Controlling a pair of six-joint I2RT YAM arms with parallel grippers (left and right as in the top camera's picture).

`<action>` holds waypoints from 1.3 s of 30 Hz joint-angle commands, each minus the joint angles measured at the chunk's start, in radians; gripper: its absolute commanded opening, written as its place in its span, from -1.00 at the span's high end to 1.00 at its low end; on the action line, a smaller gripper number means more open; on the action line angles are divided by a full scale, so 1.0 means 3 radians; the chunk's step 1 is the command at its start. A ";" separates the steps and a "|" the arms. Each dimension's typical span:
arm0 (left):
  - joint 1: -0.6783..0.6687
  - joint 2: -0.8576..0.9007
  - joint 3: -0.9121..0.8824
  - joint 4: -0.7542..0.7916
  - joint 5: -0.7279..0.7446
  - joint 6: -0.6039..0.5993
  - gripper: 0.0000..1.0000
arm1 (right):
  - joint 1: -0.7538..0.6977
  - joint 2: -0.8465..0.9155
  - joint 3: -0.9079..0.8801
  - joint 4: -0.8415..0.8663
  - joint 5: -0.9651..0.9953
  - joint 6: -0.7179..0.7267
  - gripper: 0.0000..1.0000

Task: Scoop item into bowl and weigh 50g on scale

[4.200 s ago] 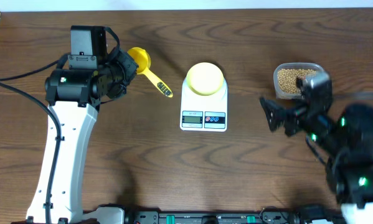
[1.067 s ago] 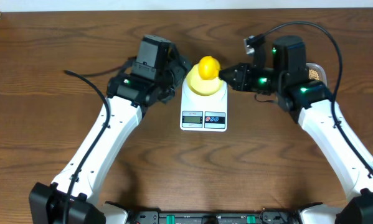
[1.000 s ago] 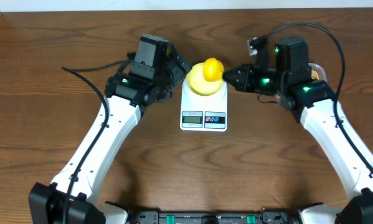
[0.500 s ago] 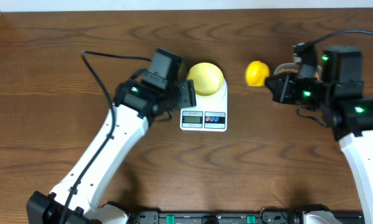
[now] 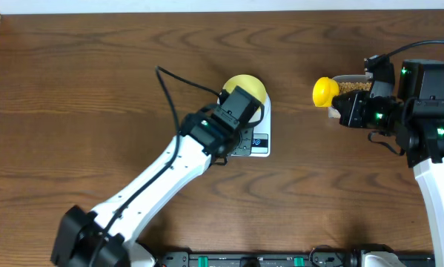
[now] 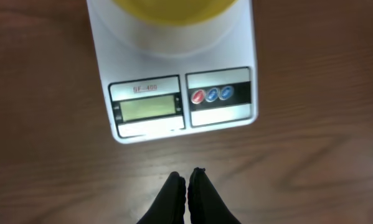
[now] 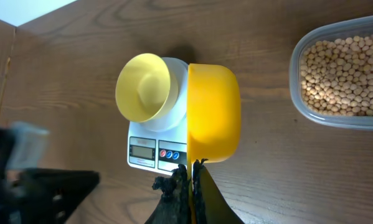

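Note:
The white scale (image 6: 174, 106) fills the top of the left wrist view, its grey display (image 6: 147, 109) facing me. The pale yellow-green bowl (image 7: 142, 87) stands on its platform and looks empty. My left gripper (image 6: 188, 175) is shut on nothing, over bare wood just in front of the scale. My right gripper (image 7: 191, 168) is shut on the handle of the bright yellow scoop (image 7: 214, 112). It holds the scoop (image 5: 325, 92) in the air between the scale and the tub. The tan beans (image 7: 342, 74) lie in the clear tub (image 5: 351, 77). What is in the scoop is hidden.
In the overhead view my left arm (image 5: 192, 148) lies across the scale's front and hides most of it. The tub sits at the far right of the wooden table (image 5: 95, 74), close to my right arm. A black cable (image 5: 184, 81) arches above the left arm.
My left gripper has shut and swung right, to the front of the scale. My right arm has carried the scoop away from the bowl, rightward to the tub's edge.

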State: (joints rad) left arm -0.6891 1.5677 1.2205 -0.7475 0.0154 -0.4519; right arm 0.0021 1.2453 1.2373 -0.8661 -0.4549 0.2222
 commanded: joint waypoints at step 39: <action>-0.0469 0.0612 -0.0594 0.1479 -0.0987 0.0694 0.85 | -0.0024 -0.0009 0.0036 -0.0072 0.0202 -0.0125 0.97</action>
State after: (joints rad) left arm -0.8333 1.7397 1.0523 -0.3099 -0.2619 -0.2630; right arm 0.0021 1.2453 1.2373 -0.8921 -0.4023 0.2001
